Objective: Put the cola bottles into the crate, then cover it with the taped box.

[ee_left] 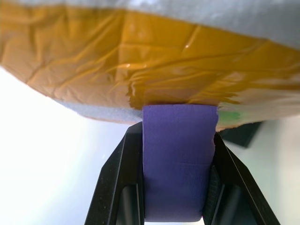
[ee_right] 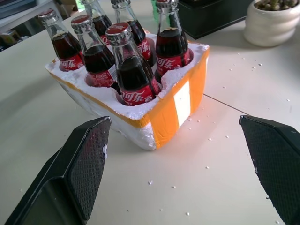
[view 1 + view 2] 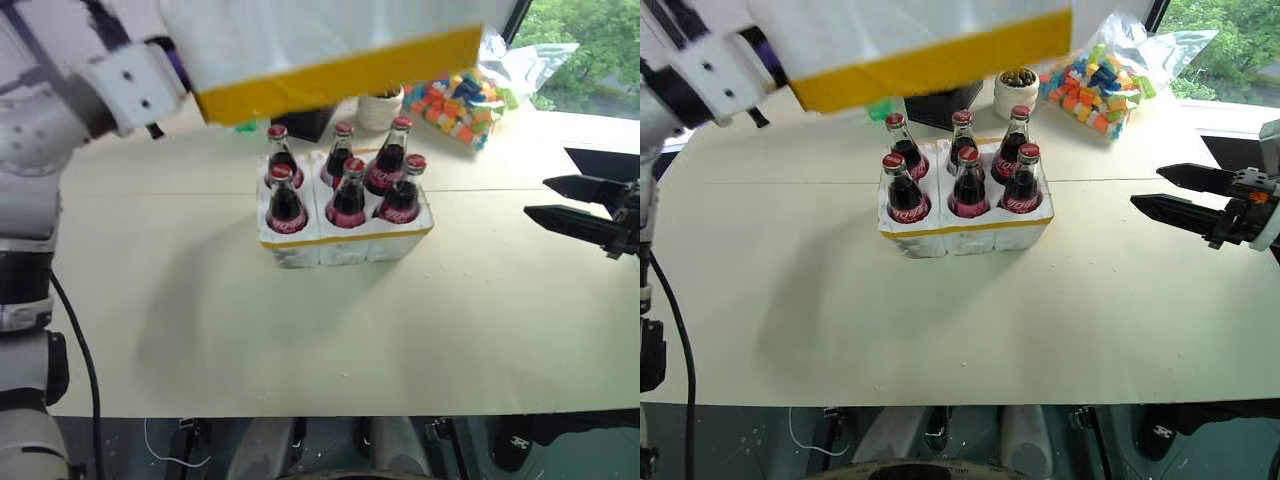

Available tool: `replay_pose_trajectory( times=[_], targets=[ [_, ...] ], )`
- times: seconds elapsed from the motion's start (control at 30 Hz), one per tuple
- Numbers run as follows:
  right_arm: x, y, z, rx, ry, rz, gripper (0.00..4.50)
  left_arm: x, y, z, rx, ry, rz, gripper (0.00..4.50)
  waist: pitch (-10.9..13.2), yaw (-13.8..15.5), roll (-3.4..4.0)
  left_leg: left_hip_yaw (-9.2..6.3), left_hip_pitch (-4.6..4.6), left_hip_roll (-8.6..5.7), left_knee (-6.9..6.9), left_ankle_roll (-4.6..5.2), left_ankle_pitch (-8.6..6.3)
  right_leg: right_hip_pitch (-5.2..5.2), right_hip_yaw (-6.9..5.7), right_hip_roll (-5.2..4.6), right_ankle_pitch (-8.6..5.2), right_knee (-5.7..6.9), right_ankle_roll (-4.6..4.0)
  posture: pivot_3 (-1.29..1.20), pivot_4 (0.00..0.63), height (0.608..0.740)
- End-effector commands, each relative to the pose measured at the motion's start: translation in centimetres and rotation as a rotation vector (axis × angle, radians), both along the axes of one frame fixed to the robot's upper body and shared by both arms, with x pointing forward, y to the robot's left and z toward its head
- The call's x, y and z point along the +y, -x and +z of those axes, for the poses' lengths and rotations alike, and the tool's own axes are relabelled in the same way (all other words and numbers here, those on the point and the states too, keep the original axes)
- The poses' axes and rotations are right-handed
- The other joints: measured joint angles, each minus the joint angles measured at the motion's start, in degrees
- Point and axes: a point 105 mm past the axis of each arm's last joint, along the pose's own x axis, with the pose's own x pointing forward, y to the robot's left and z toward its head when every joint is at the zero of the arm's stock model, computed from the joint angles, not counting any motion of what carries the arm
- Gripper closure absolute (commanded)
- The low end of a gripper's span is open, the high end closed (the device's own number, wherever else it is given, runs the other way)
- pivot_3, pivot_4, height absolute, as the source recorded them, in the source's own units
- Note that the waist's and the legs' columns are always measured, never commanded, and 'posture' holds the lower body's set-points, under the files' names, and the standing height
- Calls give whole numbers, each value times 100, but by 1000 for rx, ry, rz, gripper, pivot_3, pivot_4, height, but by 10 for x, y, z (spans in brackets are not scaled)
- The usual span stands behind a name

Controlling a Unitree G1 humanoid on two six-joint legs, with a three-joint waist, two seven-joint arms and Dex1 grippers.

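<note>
Several cola bottles with red caps and labels stand upright in the wells of the crate, a low white styrofoam tray with a thin yellow band, mid-table. The taped box, white with a wide yellow band, hangs in the air above and behind the crate, tilted. My left gripper is shut on a purple strap fixed to the box's side. To the right of the crate my right gripper stands open and empty, pointing at the crate.
Behind the crate sit a black box, a small white pot and a clear bag of coloured blocks. The beige table has free room in front of the crate and on both sides.
</note>
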Motion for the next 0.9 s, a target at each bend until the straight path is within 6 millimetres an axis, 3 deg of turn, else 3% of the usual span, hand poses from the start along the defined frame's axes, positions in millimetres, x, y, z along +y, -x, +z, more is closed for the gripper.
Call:
replay_pose_trajectory(
  times=[0.03, 0.33, 0.47, 0.6, 0.63, 0.7, 0.8, 0.9],
  targets=[
    [-1, 7, 16, -69, 2, -6, 0, 0, 2, -8, -8, -122, -18, 3198, 0, -4, 0, 0, 2, 0, 0, 0, 0, 1, 0, 0, 0, 0, 0, 0, 150, 732],
    [-2, 11, 16, -78, -17, -38, 0, -3, -3, -50, 29, -399, 12, 3198, 0, 26, -1, -1, 1, -3, 3, 5, -2, 3, 1, -2, 0, 0, 0, 0, 150, 732],
    [-1, 11, 16, -83, -24, -40, 0, -15, 1, -62, 19, -403, -7, 3198, 0, 20, 0, -1, 2, -2, 3, 6, -3, 3, 3, -2, 0, 1, 0, 0, 150, 732],
    [0, 10, 17, -89, -35, -43, 0, -15, 0, -69, 4, -425, 25, 3198, 0, 23, -1, -1, 1, 0, 3, 6, -2, 3, 3, 0, 0, 1, 0, 0, 150, 732],
    [1, 10, 18, -91, -40, -41, 0, -13, 1, -74, 14, -433, 32, 2611, 0, 23, -1, -1, 1, 0, 3, 6, -2, 3, 3, 0, 0, 1, 0, 0, 150, 732],
    [2, 8, 17, -91, -44, -37, 0, -9, 5, -86, 40, -454, 37, 1954, -1, 19, 2, -1, 2, -1, 3, 6, -3, 4, 3, -1, 0, 0, 0, 0, 150, 732],
    [5, 7, 15, -81, -41, -25, 0, -4, 10, -94, 62, -459, 45, 368, 0, 21, 0, -1, 3, 1, 2, 6, -3, 2, 4, 0, 0, 1, 0, 0, 150, 732],
    [6, 6, 12, -72, -35, -18, 0, 1, 22, -100, 62, -427, 16, 368, 0, 23, 0, -1, 2, 1, 3, 6, -3, 3, 5, -1, 0, 0, 0, 0, 150, 732]
  ],
)
